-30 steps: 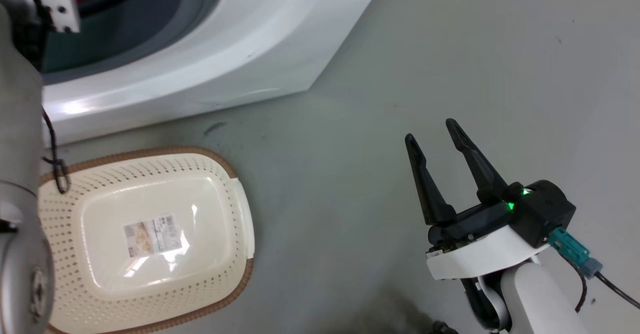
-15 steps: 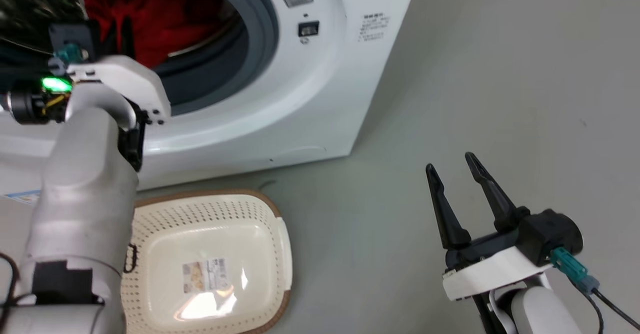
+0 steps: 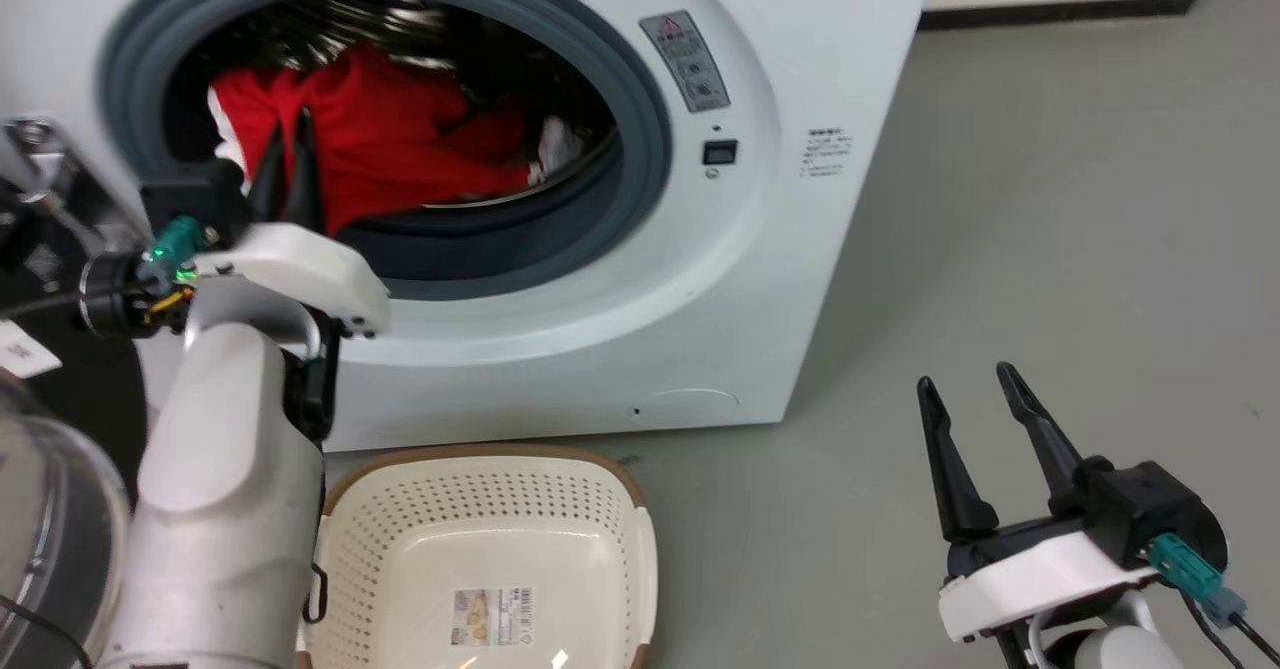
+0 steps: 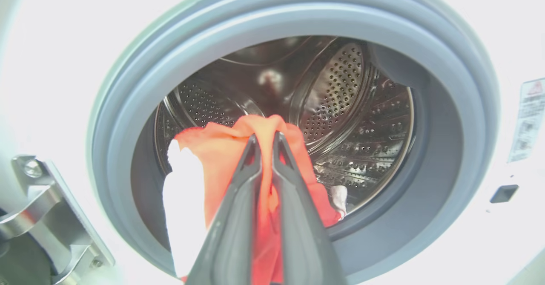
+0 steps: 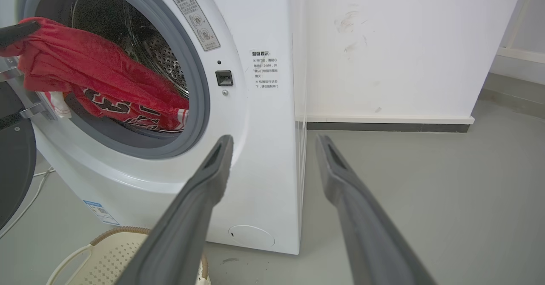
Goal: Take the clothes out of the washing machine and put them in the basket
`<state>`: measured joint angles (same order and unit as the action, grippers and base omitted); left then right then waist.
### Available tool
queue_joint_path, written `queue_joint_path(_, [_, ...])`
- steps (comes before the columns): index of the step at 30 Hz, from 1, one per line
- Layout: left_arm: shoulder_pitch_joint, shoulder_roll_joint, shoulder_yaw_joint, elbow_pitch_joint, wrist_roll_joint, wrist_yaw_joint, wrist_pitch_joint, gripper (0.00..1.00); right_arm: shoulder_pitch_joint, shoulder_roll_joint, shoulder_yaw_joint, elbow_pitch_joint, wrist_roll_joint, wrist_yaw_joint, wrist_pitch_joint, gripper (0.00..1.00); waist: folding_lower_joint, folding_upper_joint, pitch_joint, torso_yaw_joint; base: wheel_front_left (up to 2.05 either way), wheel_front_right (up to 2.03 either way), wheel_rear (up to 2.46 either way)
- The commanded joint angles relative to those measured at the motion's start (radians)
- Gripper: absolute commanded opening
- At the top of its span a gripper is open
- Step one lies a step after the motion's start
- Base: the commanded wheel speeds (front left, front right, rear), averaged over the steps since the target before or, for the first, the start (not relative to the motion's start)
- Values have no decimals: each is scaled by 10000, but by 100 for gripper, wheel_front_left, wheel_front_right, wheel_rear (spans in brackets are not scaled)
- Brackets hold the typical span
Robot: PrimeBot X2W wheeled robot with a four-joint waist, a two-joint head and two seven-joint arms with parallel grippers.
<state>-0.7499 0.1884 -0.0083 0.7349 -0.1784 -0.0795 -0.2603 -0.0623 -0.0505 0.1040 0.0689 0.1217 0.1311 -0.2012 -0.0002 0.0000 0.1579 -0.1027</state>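
My left pincer pinches a fold of the clothes at the mouth of the washing machine, my right pincer gapes empty, and the trailing cloth may snag the rubber rim, slip out and miss the basket below.

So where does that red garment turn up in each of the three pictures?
Head view: red garment upper left, inside the washing machine, behind the left jaws.
Left wrist view: red garment dead centre, pinched between the left jaws, looking orange.
Right wrist view: red garment upper left, hanging at the drum mouth.
Shared landmark: the grey rubber ring round the opening.
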Motion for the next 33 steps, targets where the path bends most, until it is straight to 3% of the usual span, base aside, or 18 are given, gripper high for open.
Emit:
queue_joint_path(1, [339,-91,-164,-404,105,-113,-74,0,183,5,-102,-129,-64,-7,66,100,2,0,-342,384,0,0,0])
queue_joint_path(13, [2496,-516,-430,-4496,-13,-59,117,0,619,6,-28,-434,33,-5,392,100,2,0,-773,1057,0,0,0])
queue_joint_path(23, [5299,-695,-528,-8976,-199,531,1271,0,650,6,12,-554,-53,-7,522,100,2,0,-696,1329,0,0,0])
queue_joint_path(27, [6577,-901,-603,-9068,-401,824,1569,0,602,6,89,-564,-49,-5,586,100,2,0,-553,1365,0,0,0])
queue_joint_path(33, [7402,-1176,-747,-7033,-1001,1003,1126,0,348,6,215,-588,-140,-5,677,100,2,0,-48,1377,0,0,0])
